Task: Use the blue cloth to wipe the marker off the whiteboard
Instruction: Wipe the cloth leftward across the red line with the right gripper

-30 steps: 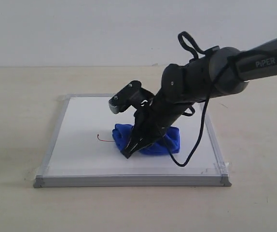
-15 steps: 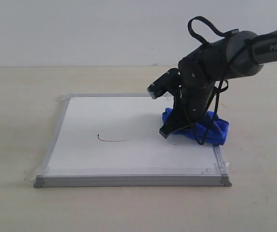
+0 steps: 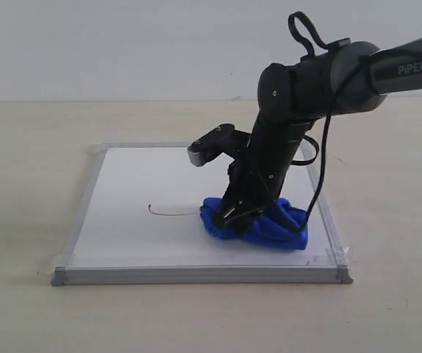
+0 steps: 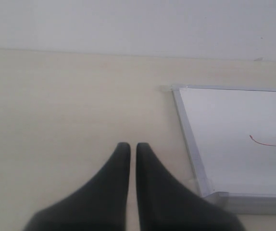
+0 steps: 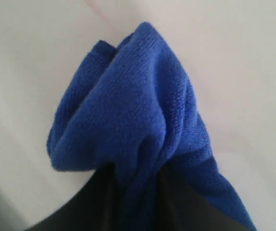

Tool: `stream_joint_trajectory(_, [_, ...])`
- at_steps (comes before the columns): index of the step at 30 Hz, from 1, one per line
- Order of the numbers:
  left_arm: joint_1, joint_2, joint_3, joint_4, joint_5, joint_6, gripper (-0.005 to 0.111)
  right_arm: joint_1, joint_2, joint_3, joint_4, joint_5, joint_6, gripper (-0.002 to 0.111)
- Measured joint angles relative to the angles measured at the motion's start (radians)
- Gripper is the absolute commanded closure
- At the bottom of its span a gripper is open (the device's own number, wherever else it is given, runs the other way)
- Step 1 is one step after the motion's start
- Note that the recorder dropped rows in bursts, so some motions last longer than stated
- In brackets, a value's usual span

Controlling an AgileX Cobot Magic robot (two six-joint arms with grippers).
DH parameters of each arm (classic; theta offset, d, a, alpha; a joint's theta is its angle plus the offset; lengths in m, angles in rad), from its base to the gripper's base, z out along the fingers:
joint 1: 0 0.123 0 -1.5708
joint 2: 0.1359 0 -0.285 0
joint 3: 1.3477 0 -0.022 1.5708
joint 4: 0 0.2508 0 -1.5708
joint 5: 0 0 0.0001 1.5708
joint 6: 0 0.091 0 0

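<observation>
The whiteboard (image 3: 137,198) lies flat on the table, grey frame all round. A thin dark-red marker line (image 3: 170,213) runs across its left-middle part; it also shows as marker line (image 4: 268,142) on the whiteboard (image 4: 224,125) in the left wrist view. The bunched blue cloth (image 3: 266,226) rests on the board's front right part, its left end close to the line's right end. My right gripper (image 3: 229,217) is shut on the blue cloth (image 5: 133,110), pressing it to the board. My left gripper (image 4: 133,147) hovers shut over bare table left of the board, holding nothing.
A beige table (image 3: 27,184) surrounds the board, with a pale wall behind. The right arm's black cable (image 3: 315,184) hangs in a loop over the board's right edge. Clear tape (image 3: 337,256) sticks at the front right corner.
The right gripper swept the cloth from mid-board to the right edge, then back left and forward to its present spot. The line looks the same as before.
</observation>
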Motion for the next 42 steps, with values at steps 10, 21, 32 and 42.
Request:
stream_joint_trajectory(10, [0.000,0.000,0.000,0.000,0.000,0.000,0.102,0.007,0.014,-0.009,-0.270,-0.110,0.259,0.109])
stream_joint_trajectory(21, [0.000,0.000,0.000,0.000,0.000,0.000,0.102,0.099,0.030,-0.010,0.374,-0.124,-0.358,0.109])
stream_joint_trajectory(32, [0.000,0.000,0.000,0.000,0.000,0.000,0.102,0.123,0.045,-0.040,-0.318,-0.407,0.371,0.109])
stream_joint_trajectory(42, [0.000,0.000,0.000,0.000,0.000,0.000,0.102,0.242,0.000,-0.046,0.094,-0.216,-0.140,0.109])
